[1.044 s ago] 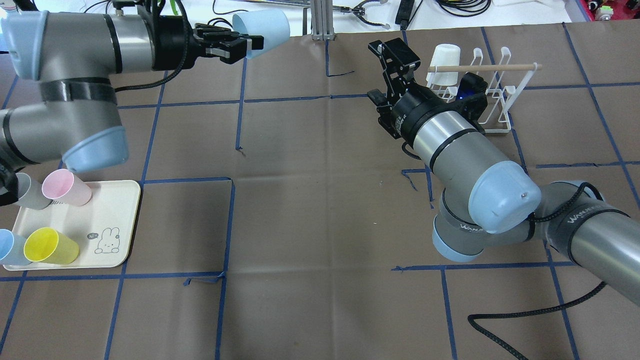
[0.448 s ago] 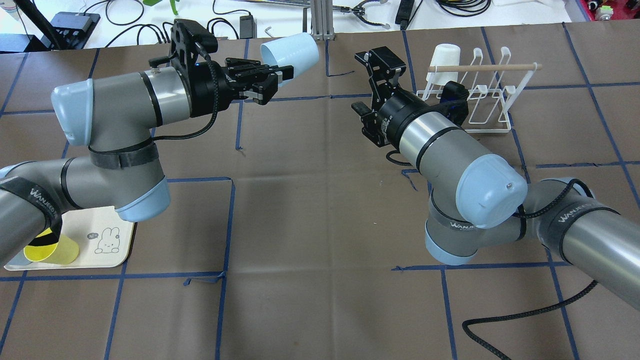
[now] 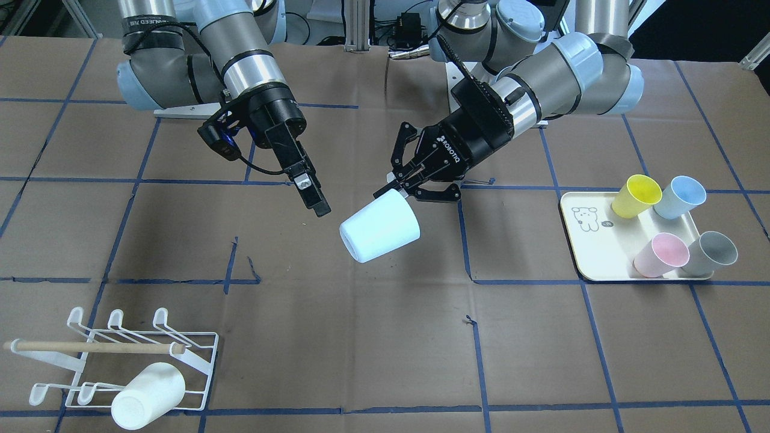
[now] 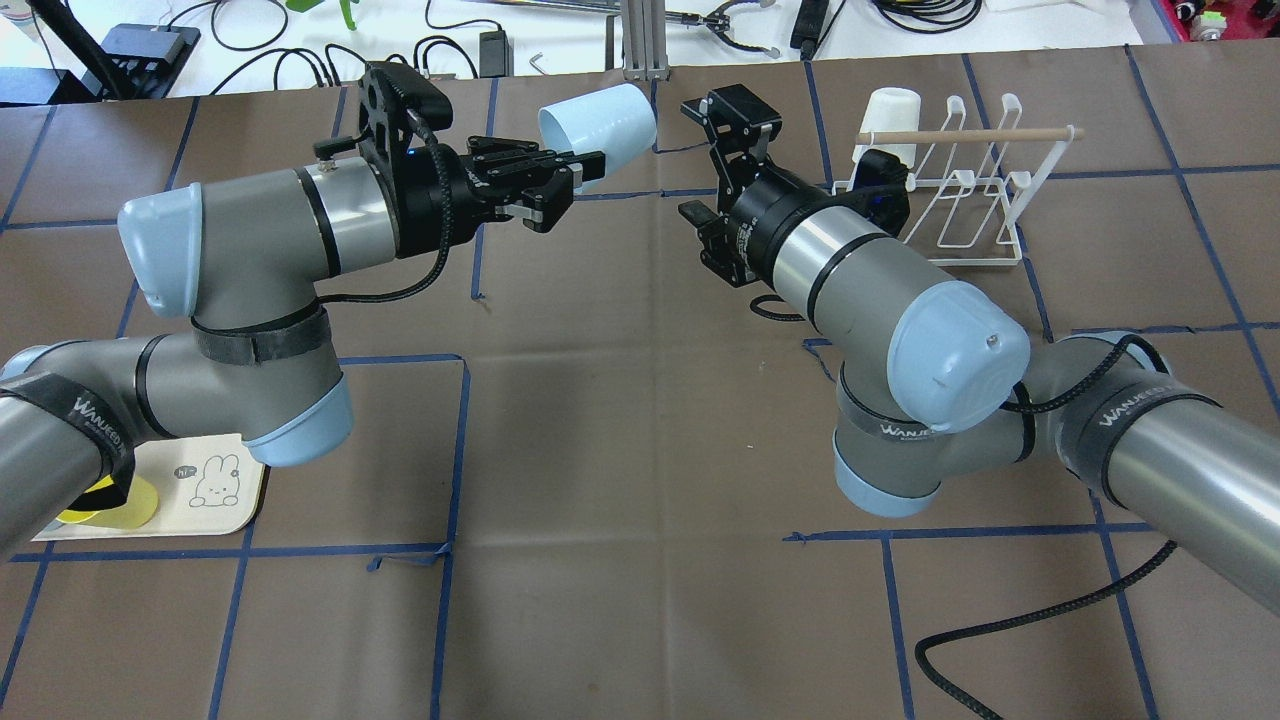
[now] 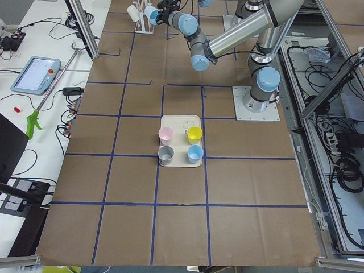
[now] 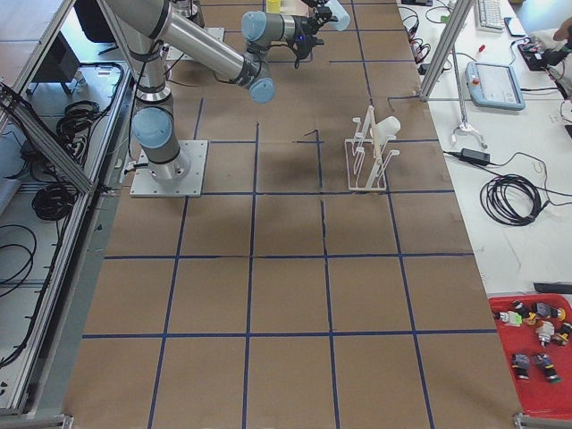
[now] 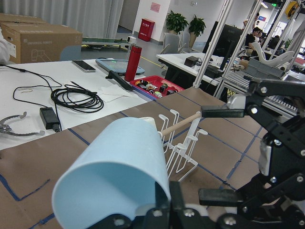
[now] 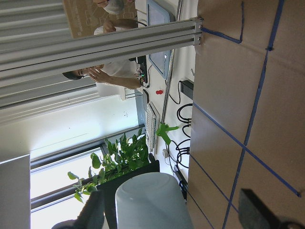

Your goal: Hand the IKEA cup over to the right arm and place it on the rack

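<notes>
The IKEA cup [image 4: 600, 120] is pale blue and lies on its side in mid-air, base toward the right. My left gripper [image 4: 583, 172] is shut on its rim, which also shows in the front view with the cup [image 3: 379, 231] below the left gripper [image 3: 402, 187]. The right arm's gripper [image 4: 703, 160] is open just right of the cup, not touching it. In the right wrist view the cup [image 8: 147, 200] sits between the spread fingers [image 8: 93, 210]. The white wire rack [image 4: 965, 190] stands behind the right wrist.
A white cup [image 4: 890, 115] hangs upturned on the rack's far-left prong. The cream tray [image 3: 595, 246] holds yellow, blue, pink and grey cups at the robot's left. A black cable [image 4: 1010, 630] lies on the brown paper near the right arm.
My left arm carried the blue cup rightward toward the table's middle. The right gripper swung left, away from the rack, and now faces the cup at close range, still open.
</notes>
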Available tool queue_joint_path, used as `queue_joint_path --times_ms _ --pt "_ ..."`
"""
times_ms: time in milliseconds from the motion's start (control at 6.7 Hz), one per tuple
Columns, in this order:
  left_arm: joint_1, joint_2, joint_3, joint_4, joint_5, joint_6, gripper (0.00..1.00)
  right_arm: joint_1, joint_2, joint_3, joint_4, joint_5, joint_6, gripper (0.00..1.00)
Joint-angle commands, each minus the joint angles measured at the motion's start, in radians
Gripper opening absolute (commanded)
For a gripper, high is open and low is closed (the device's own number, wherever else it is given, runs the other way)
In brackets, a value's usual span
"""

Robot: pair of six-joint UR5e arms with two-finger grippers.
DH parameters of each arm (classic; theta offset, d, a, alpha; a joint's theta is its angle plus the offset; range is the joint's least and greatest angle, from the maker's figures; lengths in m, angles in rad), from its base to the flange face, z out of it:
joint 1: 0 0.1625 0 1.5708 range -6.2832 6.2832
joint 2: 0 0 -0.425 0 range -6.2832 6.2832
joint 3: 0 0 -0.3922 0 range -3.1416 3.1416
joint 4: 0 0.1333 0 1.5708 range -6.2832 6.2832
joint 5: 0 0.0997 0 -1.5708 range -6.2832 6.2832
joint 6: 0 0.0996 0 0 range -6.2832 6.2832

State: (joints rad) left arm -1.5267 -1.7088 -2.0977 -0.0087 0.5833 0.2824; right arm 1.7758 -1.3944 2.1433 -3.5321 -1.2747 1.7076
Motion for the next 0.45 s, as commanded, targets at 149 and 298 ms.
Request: queue_joint_path --times_ms 149,298 --pt "-0.004 0.001 -0.002 -0.001 0.0 -0.008 0.04 0.036 0.067 -0.084 0.005 -0.006 0.02 0.99" --pt "-0.004 0.003 -0.002 -0.001 0.0 -0.009 0.04 0.045 0.081 -0.112 0.007 -0.017 0.02 0.99"
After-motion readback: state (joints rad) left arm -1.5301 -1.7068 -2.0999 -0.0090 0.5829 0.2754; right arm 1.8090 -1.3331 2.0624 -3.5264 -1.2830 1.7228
